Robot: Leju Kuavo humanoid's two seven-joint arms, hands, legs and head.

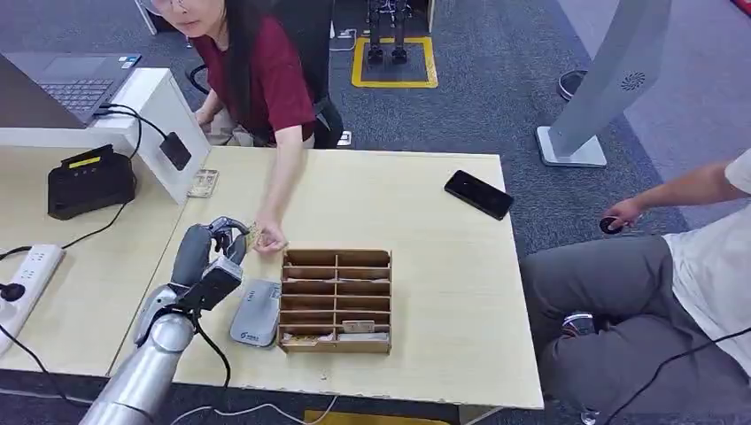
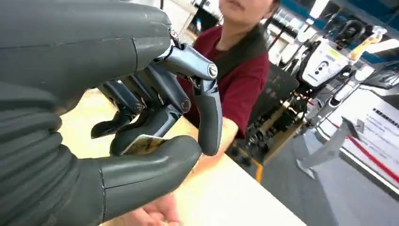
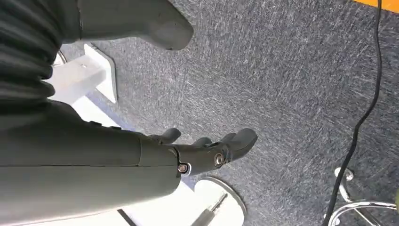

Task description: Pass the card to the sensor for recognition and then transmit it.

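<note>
— Where's the card (image 2: 143,143)?
— Pinched between the left hand (image 2: 155,117)'s thumb and fingers (image 2: 141,127), above the bench (image 1: 425,292); a person's hand (image 1: 268,239) is at its far edge.
— Handling?
— Likely light, thin, stiff, slick; grip the flat faces. Right hand (image 3: 207,150) hangs with fingers loosely apart, holding nothing.
</note>
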